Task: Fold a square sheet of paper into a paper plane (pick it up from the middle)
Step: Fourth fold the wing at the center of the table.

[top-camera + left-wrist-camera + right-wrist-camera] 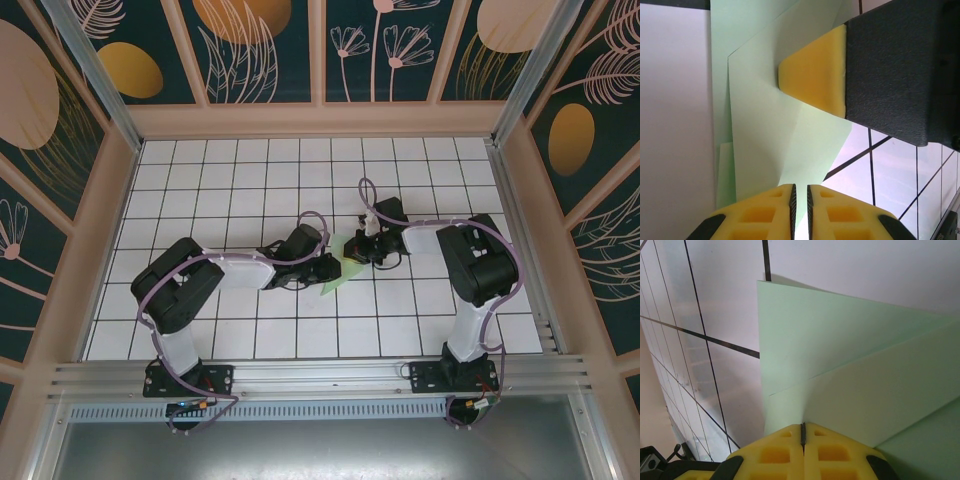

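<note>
The pale mint-green sheet of paper lies folded in the middle of the table, between the two arms. In the left wrist view its layers overlap with diagonal creases. My left gripper meets it from the left. Its jaws stand a narrow slit apart at the paper's edge, and nothing looks clamped. My right gripper comes from the right and is shut on a raised fold of the paper, which runs into the seam of its fingertips. One right finger rests on the paper.
The white gridded table is walled by beige frames with patterned panels. A metal rail runs along the near edge by the arm bases. Black grid lines show beside the paper.
</note>
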Controlling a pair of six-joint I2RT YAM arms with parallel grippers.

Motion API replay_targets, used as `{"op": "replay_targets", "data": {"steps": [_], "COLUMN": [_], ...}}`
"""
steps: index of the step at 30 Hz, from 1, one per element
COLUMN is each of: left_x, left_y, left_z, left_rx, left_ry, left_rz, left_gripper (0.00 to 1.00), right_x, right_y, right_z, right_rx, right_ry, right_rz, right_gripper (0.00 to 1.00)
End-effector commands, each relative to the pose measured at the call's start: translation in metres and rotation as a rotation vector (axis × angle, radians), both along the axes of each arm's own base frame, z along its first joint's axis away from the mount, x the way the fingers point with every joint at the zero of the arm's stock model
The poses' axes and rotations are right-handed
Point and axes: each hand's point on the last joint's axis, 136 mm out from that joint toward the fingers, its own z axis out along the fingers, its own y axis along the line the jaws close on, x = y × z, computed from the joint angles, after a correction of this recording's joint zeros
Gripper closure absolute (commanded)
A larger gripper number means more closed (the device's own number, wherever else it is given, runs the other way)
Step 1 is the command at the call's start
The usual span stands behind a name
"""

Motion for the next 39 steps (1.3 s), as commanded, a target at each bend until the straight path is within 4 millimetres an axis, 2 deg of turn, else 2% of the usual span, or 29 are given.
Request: {"op": "replay_targets", "data": {"steps": [1, 5, 16, 20, 24, 27, 34, 39], "left_x": [-0.015, -0.022, -0.037, -0.031, -0.018, -0.018, -0.033, -0.038], "left_y": [0.009, 0.016, 0.028, 0.025, 0.011, 0.005, 0.006, 0.014], "left_z": [-0.020, -0.029, -0.035, -0.019, 0.011, 0.018, 0.000, -0.012], "left_rx": [0.044, 0.063, 0.077, 0.057, -0.011, -0.033, -0.031, 0.001], "left_ry": [0.063, 0.087, 0.120, 0.077, 0.021, 0.018, 0.089, 0.119], "left_rz": [-0.006, -0.005, -0.004, -0.005, -0.007, -0.013, -0.014, 0.007], "left_gripper": [0.82, 0.83, 0.86, 0.86, 0.86, 0.86, 0.85, 0.85], "right_x": [-0.014, -0.016, -0.016, -0.017, -0.017, -0.019, -0.020, -0.021], "right_y": [-0.027, -0.029, -0.030, -0.030, -0.030, -0.030, -0.031, -0.032], "right_z": [-0.048, -0.050, -0.052, -0.052, -0.052, -0.053, -0.054, -0.055], "right_rx": [-0.164, -0.173, -0.180, -0.181, -0.183, -0.184, -0.187, -0.190], "right_ry": [0.104, 0.111, 0.120, 0.121, 0.122, 0.125, 0.130, 0.133], "right_rz": [-0.057, -0.057, -0.058, -0.055, -0.055, -0.054, -0.054, -0.053], "right_gripper": [0.99, 0.99, 0.99, 0.99, 0.99, 0.99, 0.99, 0.99]}}
